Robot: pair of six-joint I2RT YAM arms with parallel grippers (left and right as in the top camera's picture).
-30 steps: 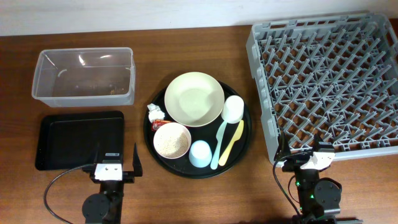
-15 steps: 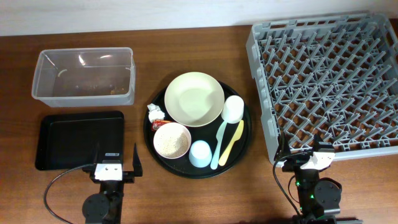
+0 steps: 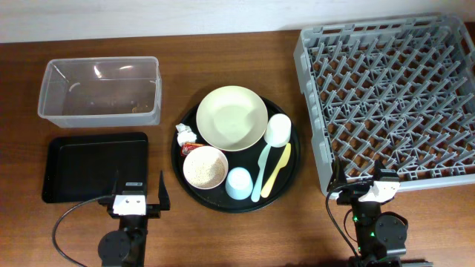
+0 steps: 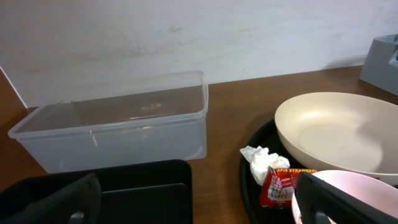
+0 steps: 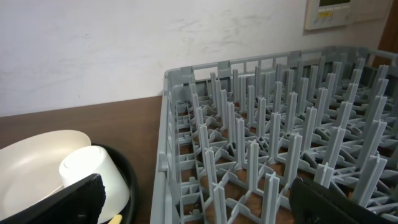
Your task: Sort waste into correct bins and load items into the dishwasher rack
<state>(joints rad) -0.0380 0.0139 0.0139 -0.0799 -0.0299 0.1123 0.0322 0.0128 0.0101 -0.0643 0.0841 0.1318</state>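
Left gripper (image 3: 139, 191): you had the fingers spread wide, bottom left.
Right gripper (image 3: 359, 185): yours also gaped, bottom right, by the rack (image 3: 386, 96).
Waste: tissue (image 4: 261, 163), red wrapper (image 4: 278, 185) and grains (image 3: 205, 169) sat on the round tray (image 3: 288, 178), centre.
Bins: clear tub (image 3: 100, 90) upper left, black tray (image 3: 95, 167) under it.

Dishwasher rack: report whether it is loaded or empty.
Empty: overhead, the dishwasher rack shows only bare pegs, and nothing sits among them.

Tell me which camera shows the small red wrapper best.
Left wrist: the small red wrapper sits close, print legible, beside the crumpled white tissue. Overhead shows only a red sliver. Right wrist does not show it.
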